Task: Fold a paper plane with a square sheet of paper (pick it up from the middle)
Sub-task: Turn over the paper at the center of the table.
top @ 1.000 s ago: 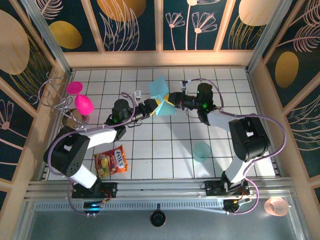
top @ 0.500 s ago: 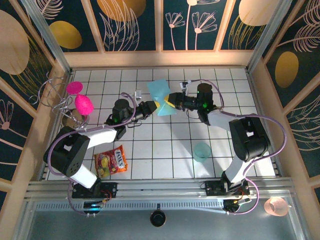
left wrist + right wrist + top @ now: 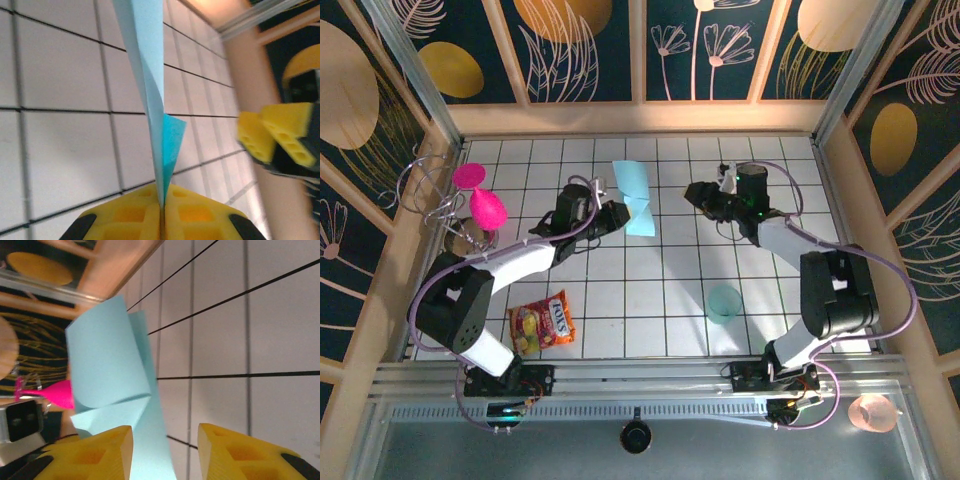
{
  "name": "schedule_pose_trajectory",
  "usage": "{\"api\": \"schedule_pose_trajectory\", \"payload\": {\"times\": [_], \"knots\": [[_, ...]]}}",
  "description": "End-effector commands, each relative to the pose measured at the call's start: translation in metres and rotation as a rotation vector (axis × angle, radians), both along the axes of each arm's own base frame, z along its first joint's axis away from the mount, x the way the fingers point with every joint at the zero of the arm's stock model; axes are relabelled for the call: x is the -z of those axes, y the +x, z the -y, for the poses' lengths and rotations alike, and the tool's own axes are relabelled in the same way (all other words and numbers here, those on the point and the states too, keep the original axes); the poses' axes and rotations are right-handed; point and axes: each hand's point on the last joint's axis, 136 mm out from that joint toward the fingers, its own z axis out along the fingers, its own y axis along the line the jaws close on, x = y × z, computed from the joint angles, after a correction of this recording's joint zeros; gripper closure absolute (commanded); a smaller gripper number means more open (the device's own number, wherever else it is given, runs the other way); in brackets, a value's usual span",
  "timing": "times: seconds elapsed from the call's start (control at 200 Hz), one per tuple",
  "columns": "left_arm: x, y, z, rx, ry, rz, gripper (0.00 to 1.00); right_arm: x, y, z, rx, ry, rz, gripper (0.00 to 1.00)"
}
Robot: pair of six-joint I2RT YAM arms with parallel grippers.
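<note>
We clamp left gripper [image 3: 616,213] on square sheet of paper [image 3: 634,192], held aloft toward 12 o'clock of tabletop [image 3: 650,300]. Right gripper [image 3: 694,194] part-open, empty, at sheet's 3 o'clock. Sheet loosely doubled, no dart yet; we judge most folds left.

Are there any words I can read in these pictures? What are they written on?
"FOXS": white letters on a red patch on the candy bag; small, so I am not fully sure.
Other print on the candy bag: too small to read.
Blue paper and green cup: no writing that I can see.
</note>
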Motion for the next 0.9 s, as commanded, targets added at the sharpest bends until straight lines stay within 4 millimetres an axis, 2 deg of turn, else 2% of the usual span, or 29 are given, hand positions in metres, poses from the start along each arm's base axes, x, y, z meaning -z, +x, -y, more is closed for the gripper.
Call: {"api": "schedule_pose_trajectory", "payload": {"times": [0.0, 0.175, 0.305, 0.32, 0.441, 0.576, 0.671, 0.751, 0.891], "knots": [[0.018, 0.005, -0.041, -0.061, 0.359, -0.026, 0.9, -0.007, 0.008, 0.031, 0.117, -0.163, 0.055, 0.6], [0.002, 0.021, -0.083, -0.172, 0.706, -0.002, 0.93, -0.016, 0.009, 0.053, 0.214, -0.235, 0.095, 0.59], [-0.012, 0.028, -0.091, -0.222, 0.936, 0.033, 0.93, -0.016, 0.01, 0.067, 0.271, -0.255, 0.094, 0.59], [-0.003, 0.029, -0.09, -0.217, 0.974, 0.018, 0.93, -0.016, 0.01, 0.07, 0.28, -0.256, 0.091, 0.59], [0.001, 0.036, -0.086, -0.252, 1.149, 0.022, 0.92, -0.011, 0.008, 0.086, 0.336, -0.268, 0.067, 0.59], [0.021, 0.038, -0.069, -0.241, 1.253, 0.009, 0.92, -0.007, 0.006, 0.103, 0.385, -0.272, 0.044, 0.59], [0.041, 0.037, -0.048, -0.196, 1.259, -0.007, 0.91, -0.004, 0.004, 0.114, 0.417, -0.273, 0.031, 0.6], [0.06, 0.034, -0.025, -0.142, 1.183, -0.031, 0.89, -0.002, 0.003, 0.12, 0.435, -0.275, 0.02, 0.6], [0.091, 0.026, 0.013, -0.04, 0.976, -0.092, 0.78, 0.004, 0.003, 0.123, 0.441, -0.27, -0.004, 0.6]]}}
